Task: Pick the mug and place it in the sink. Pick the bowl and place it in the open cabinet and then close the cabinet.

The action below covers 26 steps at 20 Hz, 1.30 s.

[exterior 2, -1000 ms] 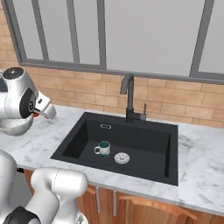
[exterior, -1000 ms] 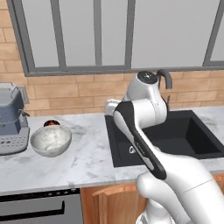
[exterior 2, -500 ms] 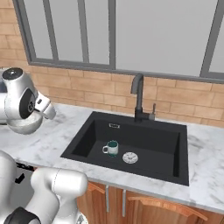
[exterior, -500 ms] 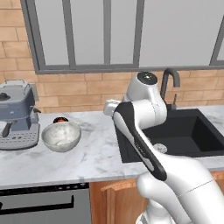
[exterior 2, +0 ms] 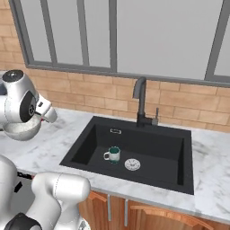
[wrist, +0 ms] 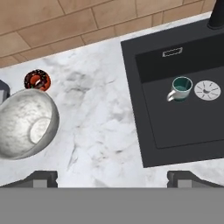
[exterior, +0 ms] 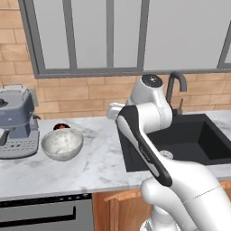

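Gripper (wrist: 112, 177) is wide open and holds nothing, up high over the counter (wrist: 96, 113). Mug (wrist: 180, 89) already sits in the sink (wrist: 175, 127), at about 2 o'clock. Next is the bowl (wrist: 24, 124), resting at about 10 o'clock, beside the little dark donut (wrist: 37, 80).

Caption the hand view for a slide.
Mug upright in the sink beside the drain; bowl waits on the marble counter.
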Motion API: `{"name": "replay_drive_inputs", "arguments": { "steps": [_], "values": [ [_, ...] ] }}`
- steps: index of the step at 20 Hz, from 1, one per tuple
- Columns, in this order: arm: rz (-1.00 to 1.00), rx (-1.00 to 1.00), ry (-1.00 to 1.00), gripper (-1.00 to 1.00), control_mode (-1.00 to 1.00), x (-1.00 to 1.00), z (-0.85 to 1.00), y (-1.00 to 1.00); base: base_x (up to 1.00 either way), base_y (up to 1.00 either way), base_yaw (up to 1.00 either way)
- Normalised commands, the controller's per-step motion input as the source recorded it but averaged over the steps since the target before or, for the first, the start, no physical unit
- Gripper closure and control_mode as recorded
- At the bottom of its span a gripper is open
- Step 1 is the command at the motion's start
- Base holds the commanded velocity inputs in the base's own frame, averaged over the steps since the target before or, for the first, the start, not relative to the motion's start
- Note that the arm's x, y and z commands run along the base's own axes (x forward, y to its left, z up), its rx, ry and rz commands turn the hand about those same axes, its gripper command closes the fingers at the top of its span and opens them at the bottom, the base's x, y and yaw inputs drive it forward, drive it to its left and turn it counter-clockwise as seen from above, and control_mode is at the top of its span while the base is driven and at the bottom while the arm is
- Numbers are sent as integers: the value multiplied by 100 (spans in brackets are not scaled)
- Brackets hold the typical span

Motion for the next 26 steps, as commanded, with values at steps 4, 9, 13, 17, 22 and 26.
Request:
{"name": "replay_drive_inputs", "arguments": {
  "steps": [4,9,13,17,22,26],
  "values": [
    [0,0,0,-100,100,0,0,0,78,100,0],
    [0,0,0,-100,100,0,0,0,31,100,1],
    [0,0,0,-100,100,0,0,0,6,100,7],
    [0,0,0,-100,100,0,0,0,25,100,4],
    [0,0,0,-100,100,0,0,0,25,100,4],
    [0,0,0,-100,100,0,0,0,48,100,6]
  ]
}}
